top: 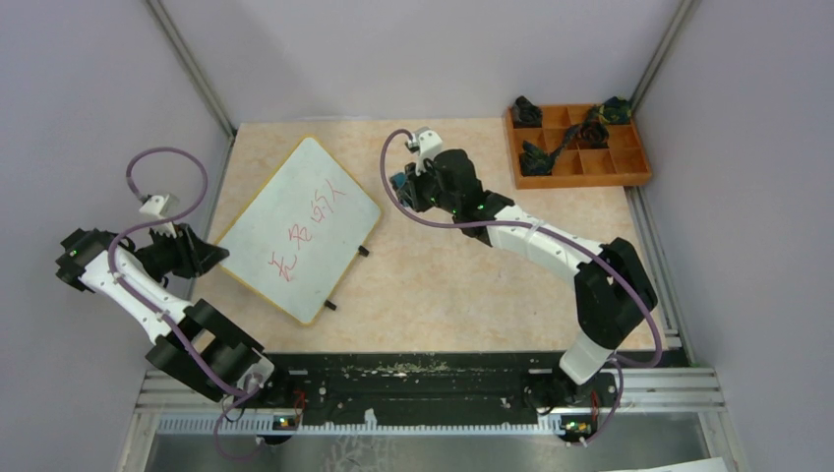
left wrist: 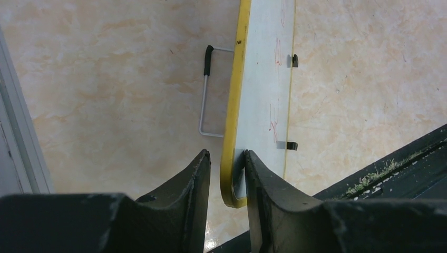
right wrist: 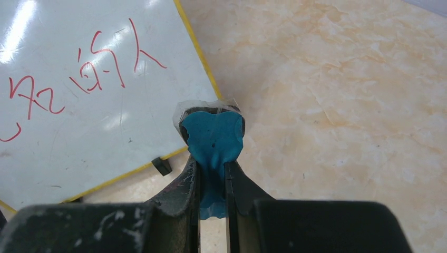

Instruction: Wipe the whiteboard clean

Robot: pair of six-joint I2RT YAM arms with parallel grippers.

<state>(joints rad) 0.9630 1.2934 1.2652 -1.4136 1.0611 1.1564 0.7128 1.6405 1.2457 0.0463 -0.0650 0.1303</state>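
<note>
Red handwritten characters on the whiteboard (top: pixel 300 228), last one 人, others unclear
</note>
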